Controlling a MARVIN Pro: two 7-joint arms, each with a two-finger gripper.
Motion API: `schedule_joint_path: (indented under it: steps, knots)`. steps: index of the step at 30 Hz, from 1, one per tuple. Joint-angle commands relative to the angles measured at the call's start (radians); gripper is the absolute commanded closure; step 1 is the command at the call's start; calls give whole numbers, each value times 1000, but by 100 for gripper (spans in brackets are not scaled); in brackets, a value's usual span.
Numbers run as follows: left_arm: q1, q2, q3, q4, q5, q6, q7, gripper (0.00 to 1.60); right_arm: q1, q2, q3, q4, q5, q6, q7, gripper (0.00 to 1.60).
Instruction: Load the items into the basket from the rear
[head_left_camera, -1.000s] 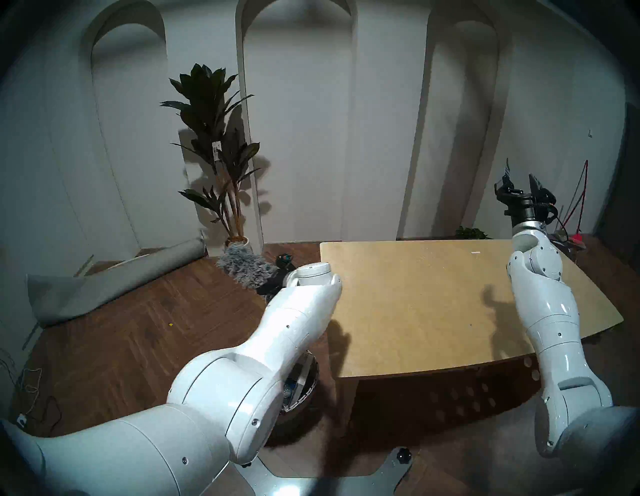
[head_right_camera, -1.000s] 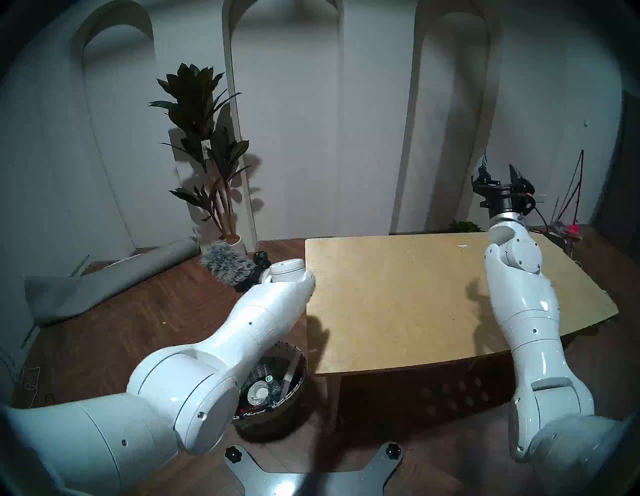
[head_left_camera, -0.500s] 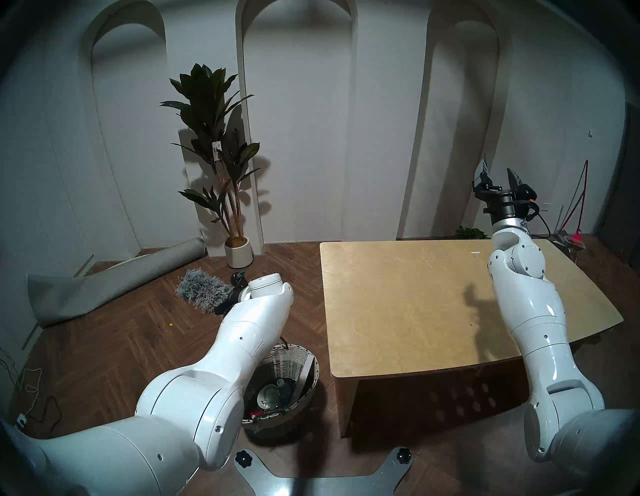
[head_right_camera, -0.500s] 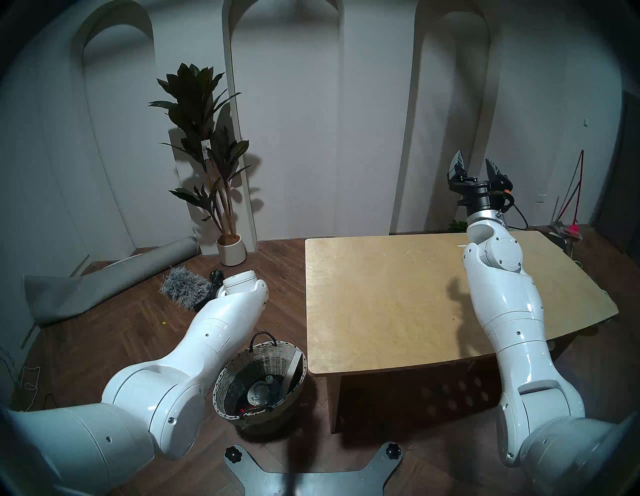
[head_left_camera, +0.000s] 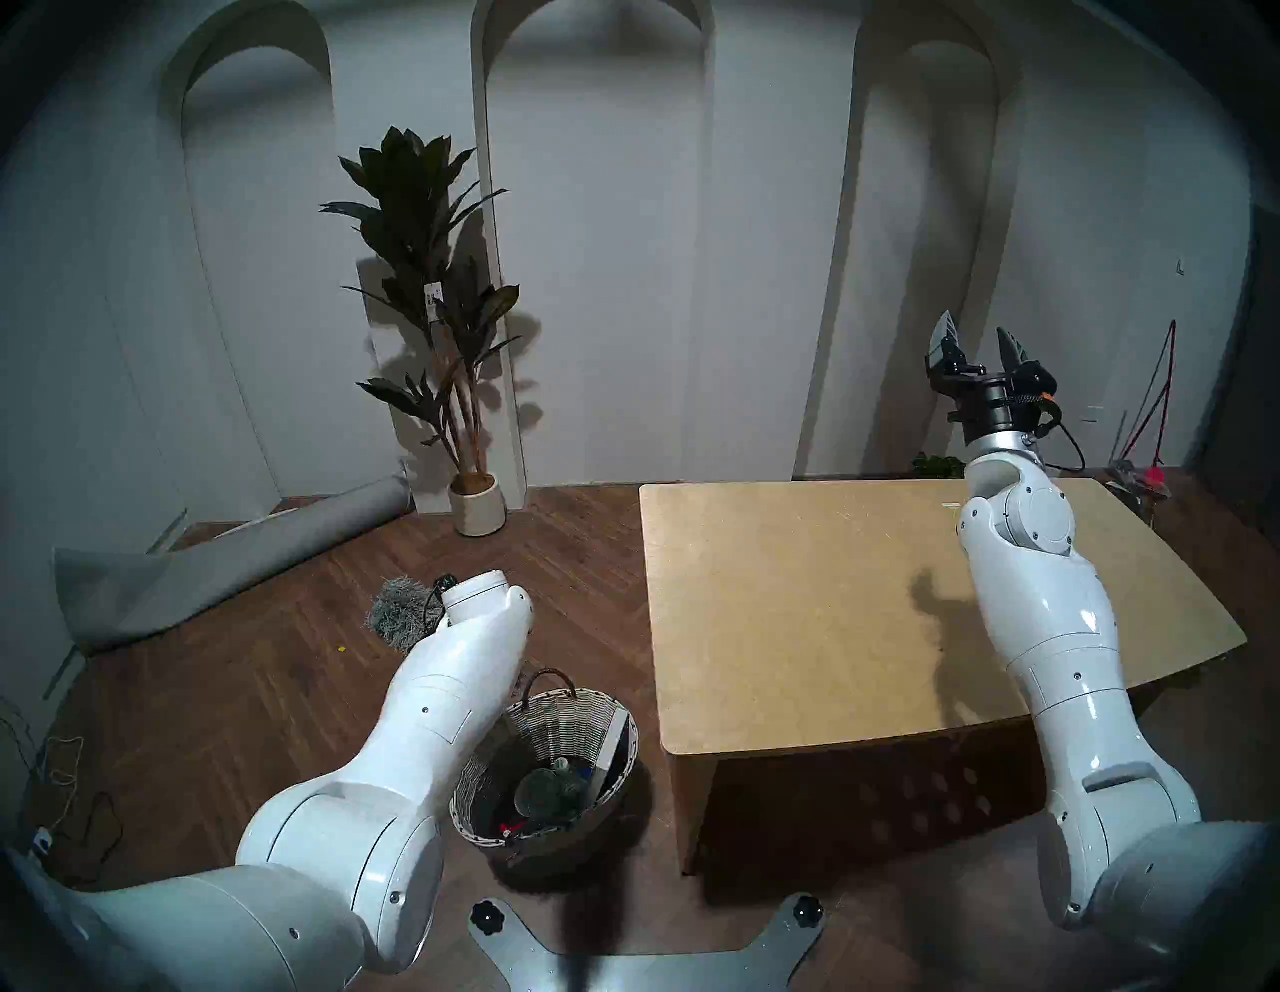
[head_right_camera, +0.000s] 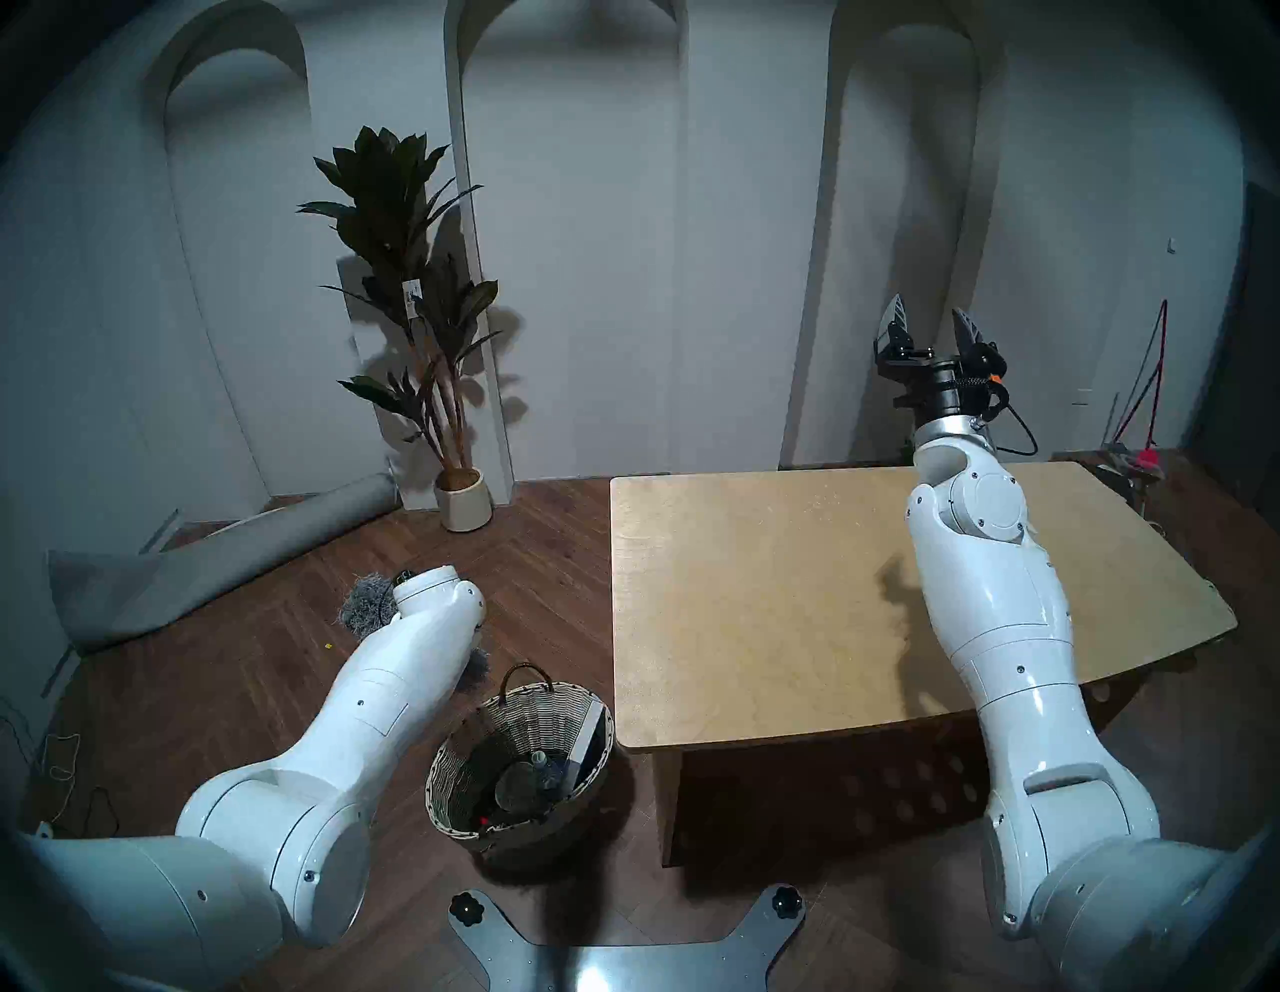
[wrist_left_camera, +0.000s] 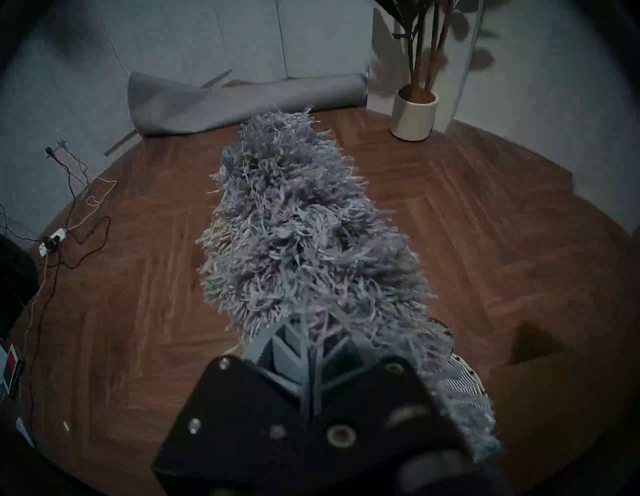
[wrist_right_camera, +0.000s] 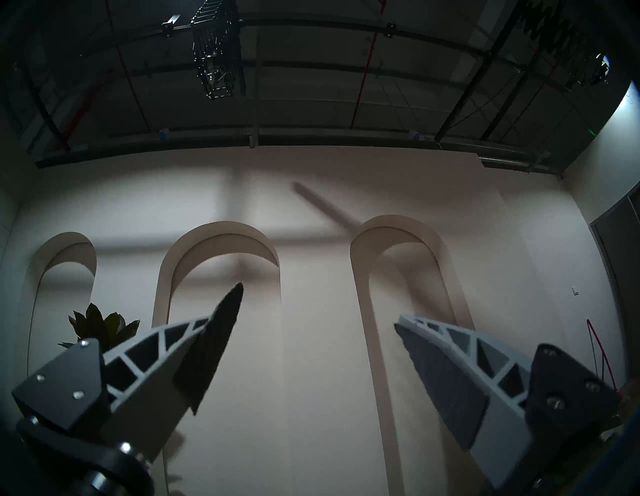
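Left wrist view shows the left gripper (wrist_left_camera: 304, 350) clamped on the grey duster (wrist_left_camera: 298, 235), which juts out over the wood floor (wrist_left_camera: 485, 225) toward a rolled mat (wrist_left_camera: 242, 100) and a white plant pot (wrist_left_camera: 414, 116). From the head, the basket (head_left_camera: 478, 824) stands on the floor off the table's (head_left_camera: 831, 609) near left corner, bottle (head_left_camera: 564, 779) and book (head_left_camera: 615, 745) inside. The right gripper (head_left_camera: 976, 343), fingers spread and empty, is raised above the table's far right corner.
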Motion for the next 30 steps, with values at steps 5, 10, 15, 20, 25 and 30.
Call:
schedule_joint_path:
  steps: [5,10,15,20,25,30]
  knots:
    - [100,54,-37,-133,-100,119,-175,160,0,-7,4,-54,-23,-11,-33,0]
    - [170,77,-39,-196,-156,211,-265,160,-3,-10,3,-70,-43,-9,-57,0]
    - [231,116,-45,-264,-216,306,-352,160,-4,-9,6,-84,-68,-3,-87,0]
    - [286,164,-40,-330,-279,402,-441,160,-8,-9,11,-104,-99,8,-129,0]
    - [346,222,-11,-402,-314,447,-537,160,-19,-5,17,-123,-135,30,-179,0]
    - [320,263,49,-348,-291,376,-609,160,-29,-3,22,-144,-161,61,-220,0]
